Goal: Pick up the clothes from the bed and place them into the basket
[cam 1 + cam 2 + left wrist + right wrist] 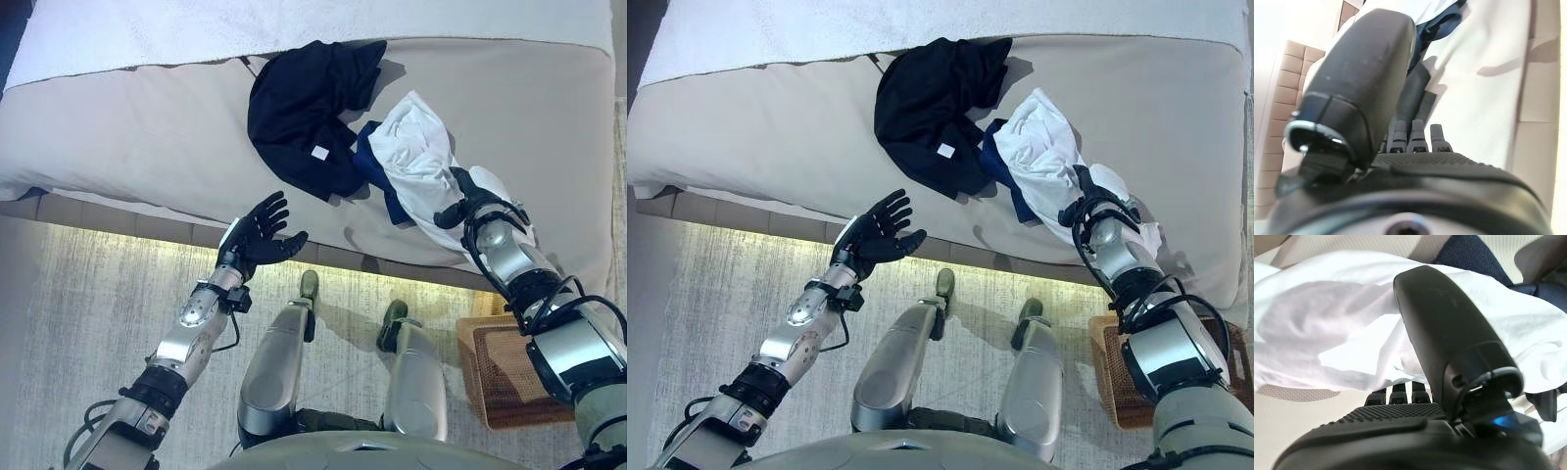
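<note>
Three garments lie bunched on the beige bed [127, 137]: a black one [299, 108], a white one [421, 157] to the right, and a navy one partly under the white one. My right hand [472, 196] is pushed into the white garment [1327, 328] near the bed's front edge. Its thumb [1444, 328] lies on top of the cloth, and the back of the hand is in view above it. My left hand [263, 230] is open at the bed's front edge. It holds nothing and is apart from the black garment.
A brown wicker basket [505, 377] stands on the floor at the right, below my right forearm. A white blanket [196, 29] covers the far part of the bed. Pale carpet [69, 323] lies in front of the bed.
</note>
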Available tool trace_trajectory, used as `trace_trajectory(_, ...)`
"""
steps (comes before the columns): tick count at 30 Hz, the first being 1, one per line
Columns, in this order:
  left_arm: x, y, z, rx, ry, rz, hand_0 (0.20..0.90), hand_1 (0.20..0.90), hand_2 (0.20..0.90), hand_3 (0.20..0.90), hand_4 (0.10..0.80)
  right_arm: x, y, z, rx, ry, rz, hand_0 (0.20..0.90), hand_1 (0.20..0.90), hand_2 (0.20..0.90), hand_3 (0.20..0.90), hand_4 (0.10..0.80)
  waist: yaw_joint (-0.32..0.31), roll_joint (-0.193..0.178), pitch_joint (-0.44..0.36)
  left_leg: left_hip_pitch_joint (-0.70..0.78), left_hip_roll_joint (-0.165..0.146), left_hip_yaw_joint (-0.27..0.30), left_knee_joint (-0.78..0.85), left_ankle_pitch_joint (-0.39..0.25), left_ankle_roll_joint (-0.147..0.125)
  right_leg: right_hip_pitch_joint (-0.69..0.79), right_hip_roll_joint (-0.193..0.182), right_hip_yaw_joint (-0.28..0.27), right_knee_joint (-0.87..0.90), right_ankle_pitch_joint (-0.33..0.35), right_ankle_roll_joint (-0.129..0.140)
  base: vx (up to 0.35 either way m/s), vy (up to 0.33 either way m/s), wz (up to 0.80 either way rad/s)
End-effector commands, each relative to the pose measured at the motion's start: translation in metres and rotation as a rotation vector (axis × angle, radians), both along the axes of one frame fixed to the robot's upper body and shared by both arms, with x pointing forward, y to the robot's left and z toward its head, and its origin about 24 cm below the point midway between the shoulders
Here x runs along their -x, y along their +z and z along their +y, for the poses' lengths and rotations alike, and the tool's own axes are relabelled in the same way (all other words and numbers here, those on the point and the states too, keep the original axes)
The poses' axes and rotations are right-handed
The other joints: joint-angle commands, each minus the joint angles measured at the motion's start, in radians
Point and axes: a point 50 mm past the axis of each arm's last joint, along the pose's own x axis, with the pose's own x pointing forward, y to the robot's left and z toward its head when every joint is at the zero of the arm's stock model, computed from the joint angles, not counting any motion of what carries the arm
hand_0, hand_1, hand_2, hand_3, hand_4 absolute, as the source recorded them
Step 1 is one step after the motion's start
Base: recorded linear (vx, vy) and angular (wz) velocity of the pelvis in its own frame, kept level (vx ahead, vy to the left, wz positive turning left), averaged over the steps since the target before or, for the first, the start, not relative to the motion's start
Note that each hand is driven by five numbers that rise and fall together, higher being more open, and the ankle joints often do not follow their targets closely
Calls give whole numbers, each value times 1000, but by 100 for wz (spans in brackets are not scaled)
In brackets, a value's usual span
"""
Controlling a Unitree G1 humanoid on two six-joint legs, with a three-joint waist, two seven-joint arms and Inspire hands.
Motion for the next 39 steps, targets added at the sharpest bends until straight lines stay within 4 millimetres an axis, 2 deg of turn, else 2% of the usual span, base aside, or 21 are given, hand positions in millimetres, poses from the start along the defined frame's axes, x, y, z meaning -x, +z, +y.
trace_trajectory(1,4,33,-11,107,-24,-200,900,900,900,900,800,-12,47,-6,119,37,-144,571,571,571,516,416,2,10,-24,-25,-8,4,217,-203,27,28,41,-24,-33,52,-49,-46,7,2)
trace_trajectory(2,5,33,-11,107,-23,-202,900,900,900,900,800,-12,48,-5,119,40,-150,467,467,467,395,295,2,9,-24,-29,-7,4,220,-203,28,24,42,-23,-31,51,-50,-57,7,0)
trace_trajectory(3,5,34,-11,107,-20,-206,900,900,900,900,800,-13,51,-4,122,46,-163,335,335,335,241,141,1,8,-24,-34,-6,5,222,-202,27,21,44,-23,-31,50,-51,-53,5,-2)
trace_trajectory(4,5,34,-11,108,-19,-207,900,900,900,900,800,-14,53,-3,123,47,-167,300,300,300,200,100,1,8,-24,-34,-5,6,222,-201,27,21,45,-24,-31,49,-52,-48,5,-2)
trace_trajectory(9,5,32,-11,108,-21,-203,900,900,900,900,800,-14,58,-2,123,41,-204,300,300,300,200,100,-4,4,-24,-10,7,9,208,-182,20,53,57,-23,-57,54,-56,-22,-3,-1)
trace_trajectory(16,5,32,-10,105,-19,-204,900,900,900,900,800,-13,64,-5,134,16,-236,300,300,300,200,100,-12,-8,-34,95,26,23,102,-144,7,155,76,-20,-176,83,-47,-17,6,-5)
trace_trajectory(21,8,27,-7,88,-10,-178,900,900,900,900,800,-7,65,-14,140,-19,-251,300,300,300,200,100,-24,-34,-107,190,46,47,-15,-125,-3,243,90,-18,-300,113,-29,44,3,-9)
trace_trajectory(29,16,13,-2,65,-3,-103,900,900,900,900,800,4,63,-29,58,-66,-269,300,300,300,200,100,-39,-64,-228,316,53,61,-175,-93,-12,358,115,-7,-444,149,-1,108,-3,-7)
trace_trajectory(32,21,5,2,55,4,-75,900,900,900,900,800,8,60,-29,-157,-79,-292,300,300,300,200,100,-45,-73,-277,358,53,61,-236,-76,-15,390,121,-1,-488,165,10,143,-4,-4)
trace_trajectory(33,22,3,3,50,7,-67,900,900,900,900,800,9,57,-28,-375,-86,-305,300,300,300,200,100,-48,-77,-298,375,54,60,-262,-70,-16,401,124,1,-505,171,14,107,-7,-7)
trace_trajectory(34,22,3,3,49,7,-64,900,900,900,900,800,9,55,-27,-424,-85,-303,300,300,300,200,100,-48,-78,-304,380,54,60,-269,-69,-16,404,124,2,-509,172,15,139,-13,-4)
trace_trajectory(35,21,1,3,46,10,-57,900,900,900,900,800,8,48,-21,-739,-70,-291,300,300,300,200,100,-51,-81,-322,395,54,58,-288,-67,-16,416,128,7,-522,175,15,97,-12,0)
trace_trajectory(37,20,0,5,44,8,-53,900,900,900,900,800,8,37,-15,-1003,-43,-278,300,300,300,200,100,-50,-84,-333,406,54,57,-299,-68,-17,427,129,4,-528,174,15,100,-20,-1)
trace_trajectory(38,19,0,8,43,6,-48,900,900,900,900,800,10,27,-10,-1246,-21,-270,300,300,300,200,100,-48,-87,-343,415,55,58,-304,-70,-18,438,129,0,-536,174,15,109,-28,1)
trace_trajectory(39,18,-1,8,43,0,-41,900,900,900,900,800,10,19,-8,-1400,-6,-260,300,300,300,200,100,-44,-88,-350,421,55,56,-308,-72,-19,446,128,-3,-540,174,17,107,-28,2)
